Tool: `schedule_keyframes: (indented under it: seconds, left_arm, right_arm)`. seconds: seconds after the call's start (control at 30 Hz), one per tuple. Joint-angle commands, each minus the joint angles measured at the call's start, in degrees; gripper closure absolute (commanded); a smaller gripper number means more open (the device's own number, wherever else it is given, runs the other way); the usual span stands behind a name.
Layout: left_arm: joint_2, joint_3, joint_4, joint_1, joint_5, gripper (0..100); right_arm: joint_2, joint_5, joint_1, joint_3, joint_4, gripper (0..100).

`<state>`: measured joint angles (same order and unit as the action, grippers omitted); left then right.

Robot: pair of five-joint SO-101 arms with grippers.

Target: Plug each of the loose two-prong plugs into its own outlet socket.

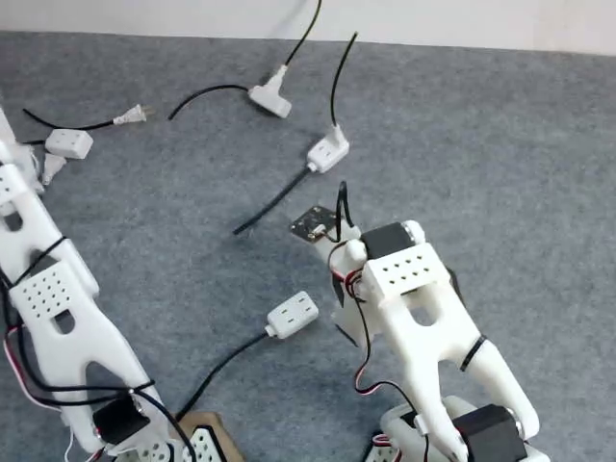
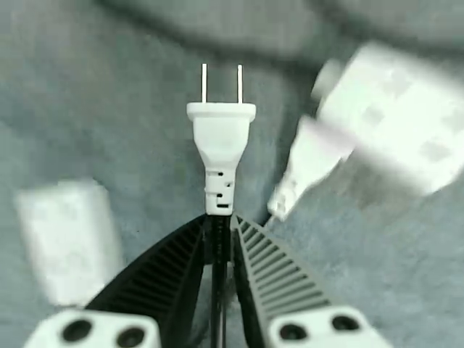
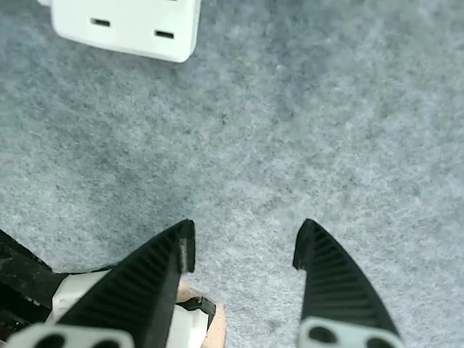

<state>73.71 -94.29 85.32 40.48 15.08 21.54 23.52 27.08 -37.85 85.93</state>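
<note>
Grey carpeted tabletop (image 1: 500,125), strewn with loose plugs and sockets, an arm on each side.
The left gripper (image 2: 219,221) is clenched on the cord just behind a white two-prong plug (image 2: 220,141), prongs pointing away from it, with a blurred socket block (image 2: 391,116) just beside. The right gripper (image 3: 246,232) hangs over bare carpet with its jaws spread, facing a white outlet socket (image 3: 127,25), probably the mid-table socket (image 1: 292,315). A second plug (image 1: 134,115) lies loose near the far edge.

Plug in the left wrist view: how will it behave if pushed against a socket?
The plug looks like rigid moulded plastic, so it likely won't flex. The left pincer grips only its cord, so the head may pivot when pushed. Its thin prongs could bend if misaligned.
</note>
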Motion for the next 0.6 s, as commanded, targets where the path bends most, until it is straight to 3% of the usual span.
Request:
schedule_keyframes:
  seconds: [0.0,0.07,0.2,0.3,0.4,0.57]
  left_arm:
    - [-12.2,-1.0,0.5,-3.6,1.4,99]
    - [-15.8,-0.8,3.8,-5.7,1.8,99]
    - [-19.1,0.5,18.5,-13.4,8.2,99]
    - [-20.1,6.5,17.5,-16.0,8.7,99]
    - [-21.8,15.3,17.6,-19.9,11.4,99]
    - [-27.6,26.3,17.4,-27.3,11.4,99]
  right_arm:
    - [2.4,-0.6,0.7,0.9,-0.7,76.8]
    - [2.4,-0.6,0.5,0.8,-1.0,76.8]
    - [2.4,-0.2,-0.7,0.9,-1.1,76.8]
    - [2.4,0.6,-4.1,0.7,-1.7,76.8]
    - [2.3,3.5,-13.1,1.7,-2.1,76.8]
    - [2.3,2.6,-37.2,8.2,-5.9,76.8]
